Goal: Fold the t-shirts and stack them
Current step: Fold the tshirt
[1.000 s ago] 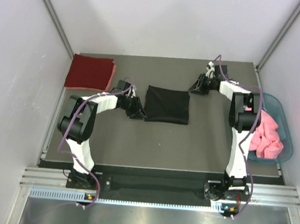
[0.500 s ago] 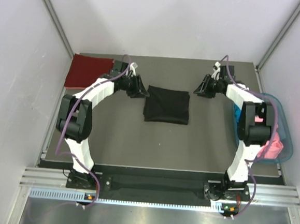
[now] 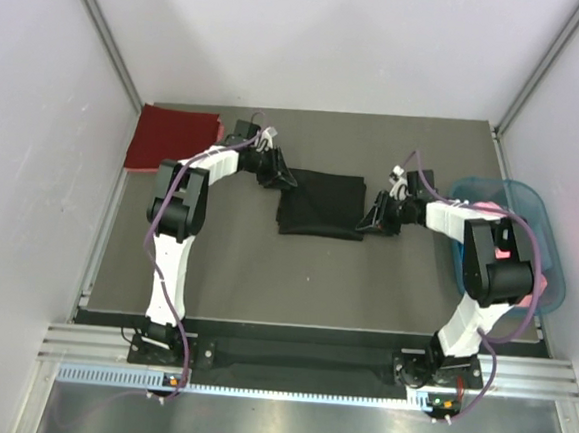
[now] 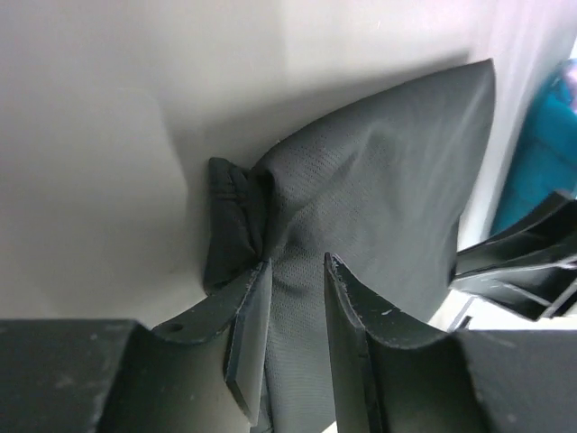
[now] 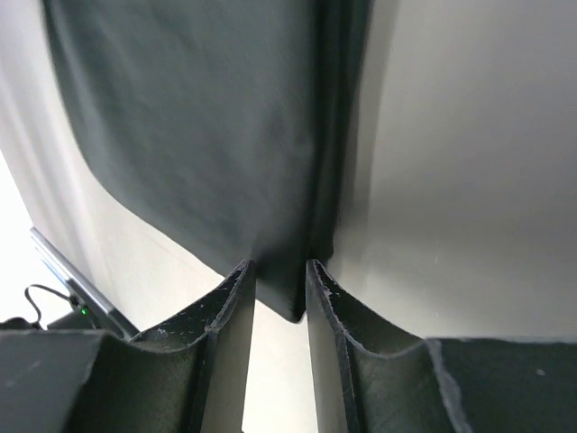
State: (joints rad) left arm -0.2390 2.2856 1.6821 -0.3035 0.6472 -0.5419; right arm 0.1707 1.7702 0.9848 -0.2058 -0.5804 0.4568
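Observation:
A folded black t-shirt (image 3: 321,204) lies flat at the middle of the table. My left gripper (image 3: 279,177) is at its far left corner. In the left wrist view the left gripper (image 4: 296,262) is part open over a bunched fold of the black t-shirt (image 4: 379,171). My right gripper (image 3: 370,221) is at the shirt's near right corner. In the right wrist view the right gripper (image 5: 279,263) has that corner of the black t-shirt (image 5: 198,117) between its jaws. A folded dark red t-shirt (image 3: 173,139) lies at the far left corner.
A teal plastic basket (image 3: 555,259) stands off the table's right edge, with pink cloth (image 3: 535,287) showing in it behind my right arm. The basket also shows in the left wrist view (image 4: 550,153). Grey walls close in the table on three sides.
My right gripper has come down from the far right of the table to the black shirt's near right corner. My left gripper has moved onto its far left corner.

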